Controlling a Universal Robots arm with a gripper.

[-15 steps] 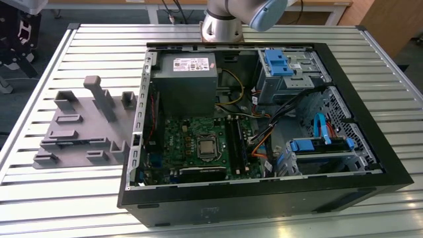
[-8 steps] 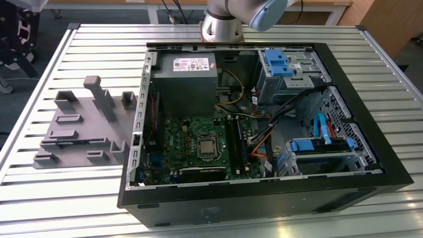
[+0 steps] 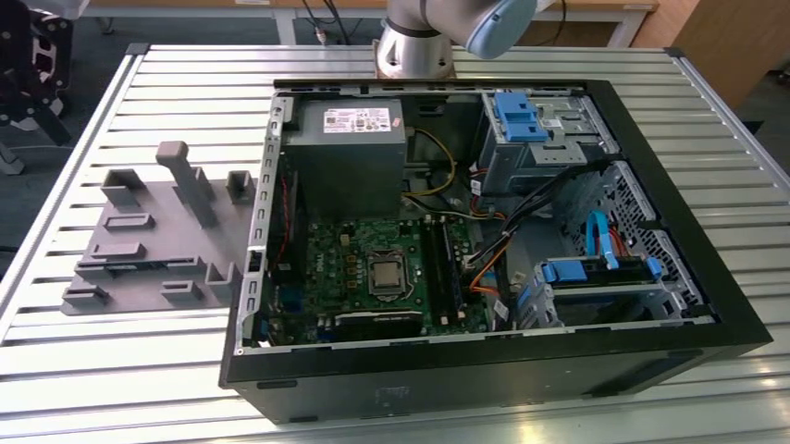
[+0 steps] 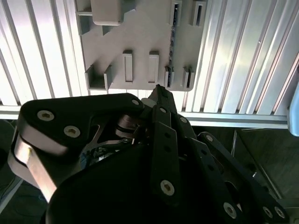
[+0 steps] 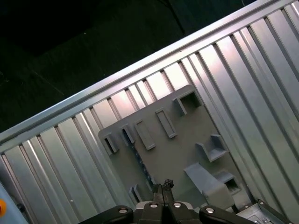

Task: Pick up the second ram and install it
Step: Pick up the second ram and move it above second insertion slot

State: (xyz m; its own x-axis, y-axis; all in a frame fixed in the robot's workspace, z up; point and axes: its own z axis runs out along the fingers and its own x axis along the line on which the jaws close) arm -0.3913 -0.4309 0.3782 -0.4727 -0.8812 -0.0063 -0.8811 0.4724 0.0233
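Note:
The second ram (image 4: 172,42) stands on its long edge in a pair of slots of the grey holder tray (image 4: 140,32), showing as a thin dark strip. In the first wrist view the ram (image 5: 140,161) runs across the tray (image 5: 187,140) toward my fingertips. My gripper (image 4: 159,87) hangs well above the tray's near edge, and its black fingers are shut with nothing between them. In the first wrist view the gripper (image 5: 164,183) lines up roughly with one end of the strip. In the exterior view the tray (image 3: 148,250) lies to the left of the computer case.
The open computer case (image 3: 494,370) lies on the slatted metal table (image 3: 185,83). Inside are the green motherboard (image 3: 358,268), its long black slots (image 3: 441,264), a grey power supply (image 3: 346,139) and loose cables (image 3: 494,250). The table edge (image 4: 233,119) borders dark floor.

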